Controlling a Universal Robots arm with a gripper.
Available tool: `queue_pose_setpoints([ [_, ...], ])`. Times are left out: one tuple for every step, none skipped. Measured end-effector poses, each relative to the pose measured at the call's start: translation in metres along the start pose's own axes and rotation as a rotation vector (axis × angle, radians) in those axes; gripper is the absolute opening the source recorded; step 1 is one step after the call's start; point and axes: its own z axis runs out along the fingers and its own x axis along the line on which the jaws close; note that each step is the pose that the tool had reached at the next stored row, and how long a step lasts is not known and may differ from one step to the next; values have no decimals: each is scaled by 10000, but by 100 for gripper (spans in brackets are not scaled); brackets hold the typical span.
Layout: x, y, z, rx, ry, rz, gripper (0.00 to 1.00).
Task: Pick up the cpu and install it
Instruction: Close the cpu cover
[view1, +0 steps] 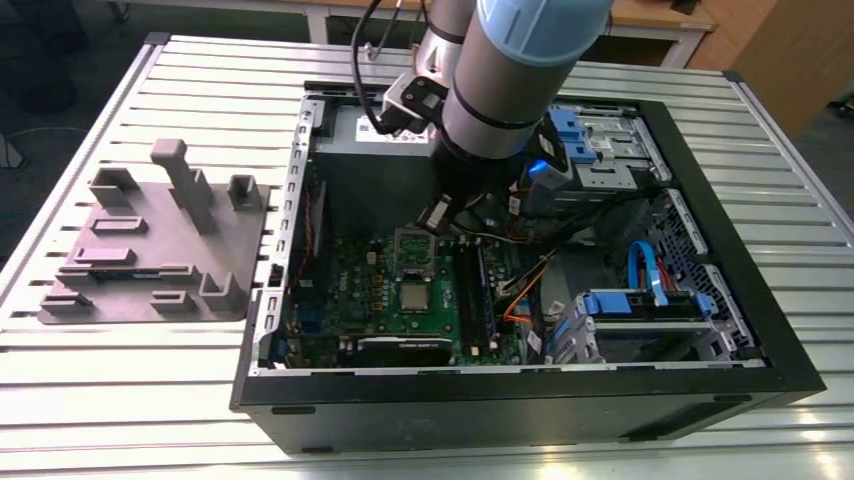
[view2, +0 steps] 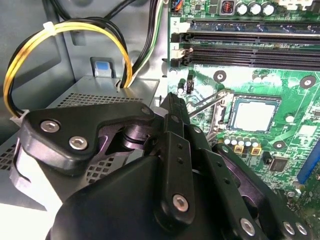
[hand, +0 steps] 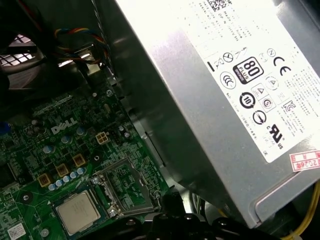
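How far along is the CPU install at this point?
Placement looks done: the cpu lies flat in the motherboard socket in both wrist views. The pincer hovers above the board inside the computer case. Left: the socket frame stands open beside the chip, not closed over it.

Bright overhead light glares off the power supply (hand: 235, 85), while the case interior (view1: 360, 200) looks perhaps slightly shadowed.
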Motion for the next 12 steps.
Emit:
queue_pose_setpoints([
  [1,2,-2,-1,0,-6,10],
  [1,4,-4,-2,0,-12,10],
  [2,6,-7,-2,1,-16,10],
  [3,8,-9,-3,4,-20,10],
  [3,10,-11,-3,4,-25,10],
  [3,12,-14,-4,5,-30,10],
  [4,13,-16,-4,6,-35,10],
  [4,14,-18,-5,7,-39,10],
  [5,16,-19,-6,7,-43,10],
  [5,17,-21,-6,8,-47,10],
  [5,18,-23,-7,9,-51,10],
  [5,19,-27,-7,12,-53,10],
])
